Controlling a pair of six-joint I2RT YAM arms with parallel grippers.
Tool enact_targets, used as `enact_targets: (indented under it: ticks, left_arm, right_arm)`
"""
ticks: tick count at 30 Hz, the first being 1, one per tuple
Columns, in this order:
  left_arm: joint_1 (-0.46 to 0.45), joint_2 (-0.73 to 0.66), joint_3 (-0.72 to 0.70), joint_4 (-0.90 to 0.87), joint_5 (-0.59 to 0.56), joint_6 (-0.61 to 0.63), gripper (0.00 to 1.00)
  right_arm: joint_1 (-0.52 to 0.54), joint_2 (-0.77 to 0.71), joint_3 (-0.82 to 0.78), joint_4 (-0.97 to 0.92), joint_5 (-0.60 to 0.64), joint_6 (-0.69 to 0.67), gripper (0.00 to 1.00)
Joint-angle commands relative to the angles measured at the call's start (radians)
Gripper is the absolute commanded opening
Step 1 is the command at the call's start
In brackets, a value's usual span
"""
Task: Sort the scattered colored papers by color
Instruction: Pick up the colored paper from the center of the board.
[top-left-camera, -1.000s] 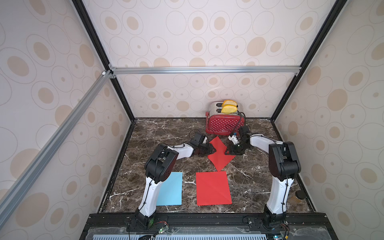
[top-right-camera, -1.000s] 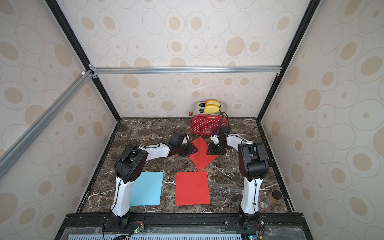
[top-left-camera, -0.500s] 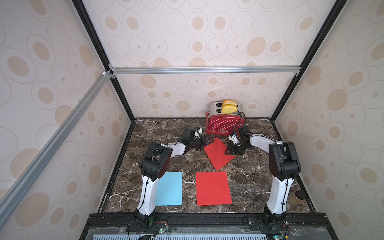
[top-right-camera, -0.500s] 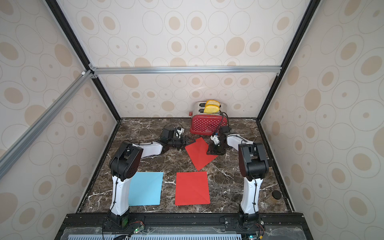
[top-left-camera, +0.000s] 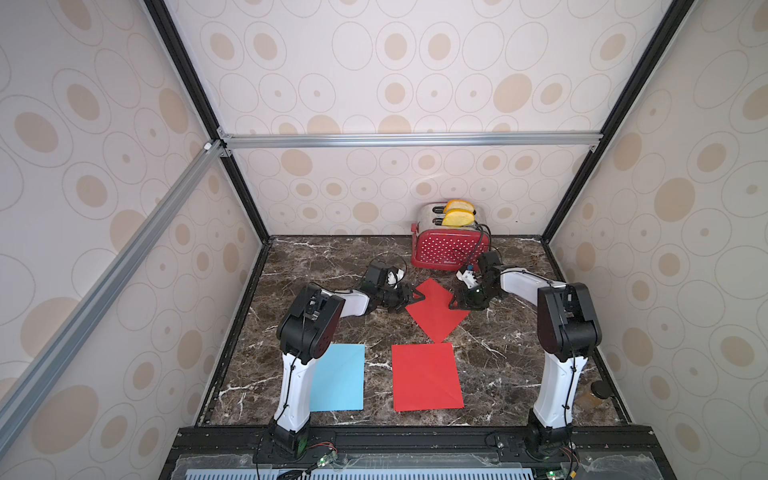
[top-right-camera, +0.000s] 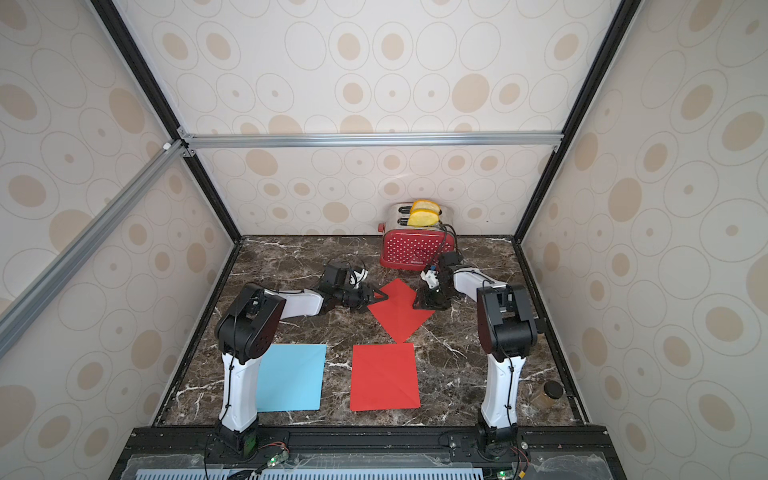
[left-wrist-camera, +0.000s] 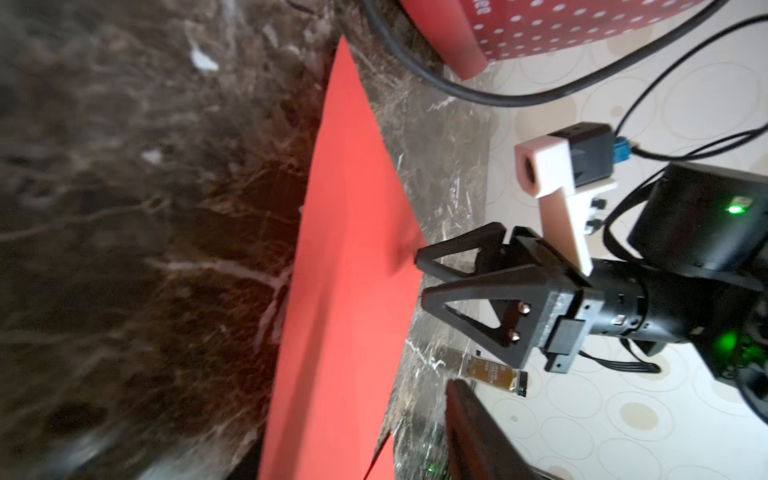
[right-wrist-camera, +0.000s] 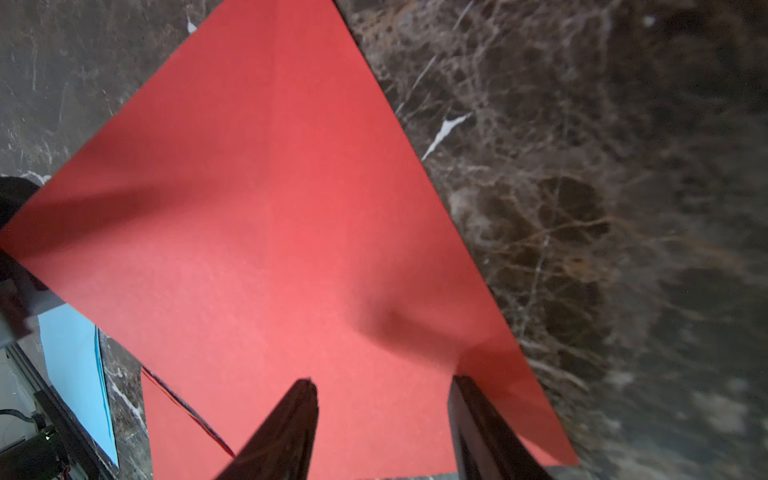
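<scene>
3 papers are on the marble table (top-left-camera: 332, 266). 1 blue sheet (top-left-camera: 338, 378) lies flat at the front, on the left side. 1 front red sheet (top-left-camera: 426, 376) lies square beside it, the 2 apart. 1 angled red sheet (top-left-camera: 436, 311) lies cornerwise mid-table, in front of the red dotted toaster (top-left-camera: 446, 249), with its near corner reaching the front red sheet's rear edge.

The left gripper (top-left-camera: 413, 296) is turned on its side at the angled sheet's left corner. Its wrist view shows only 1 finger (left-wrist-camera: 469, 424), so whether it has closed on the corner cannot be told.

The right gripper (right-wrist-camera: 382, 380) is at the same sheet's right side with its fingers parted. The tips are on or just over the paper, and nothing is clamped.
</scene>
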Motion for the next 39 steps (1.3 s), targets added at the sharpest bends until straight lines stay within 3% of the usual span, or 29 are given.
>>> enact_targets:
  ticks: [1,3,5,6,14,22,26,33,39]
  left_arm:
    - [0.0,-0.053,0.03,-0.123,-0.038,0.104,0.33]
    - [0.0,-0.048,0.038,-0.14,-0.045,0.11,0.21]
    - [-0.001,-0.046,0.038,-0.147,-0.055,0.116,0.01]
    - [-0.001,-0.048,0.035,-0.147,-0.065,0.116,0.0]
    - [-0.009,-0.02,0.052,-0.011,-0.137,0.069,0.0]
    - [-0.009,0.039,0.306,-0.069,-0.142,0.08,0.0]
    - [-0.008,-0.002,0.354,-0.062,-0.132,0.048,0.0]
    - [-0.035,-0.13,0.259,0.066,-0.113,-0.124,0.0]
    - [-0.124,-0.203,0.187,0.161,-0.046,-0.256,0.0]
  right_arm:
    - [0.0,0.031,-0.003,-0.03,0.001,0.008,0.57]
    - [0.001,0.028,0.003,-0.031,0.0,0.009,0.57]
    - [0.001,0.018,0.01,-0.034,-0.003,0.008,0.57]
    - [0.001,0.009,0.011,-0.03,-0.006,0.007,0.57]
    - [0.0,-0.118,0.019,0.03,-0.068,0.062,0.67]
    - [0.001,-0.31,-0.025,0.052,-0.121,0.076,0.89]
    - [0.001,-0.402,-0.046,0.005,-0.114,0.072,0.96]
    - [0.0,-0.607,-0.137,-0.073,0.028,0.025,1.0]
    - [-0.005,-0.719,-0.204,-0.135,0.121,-0.013,1.0]
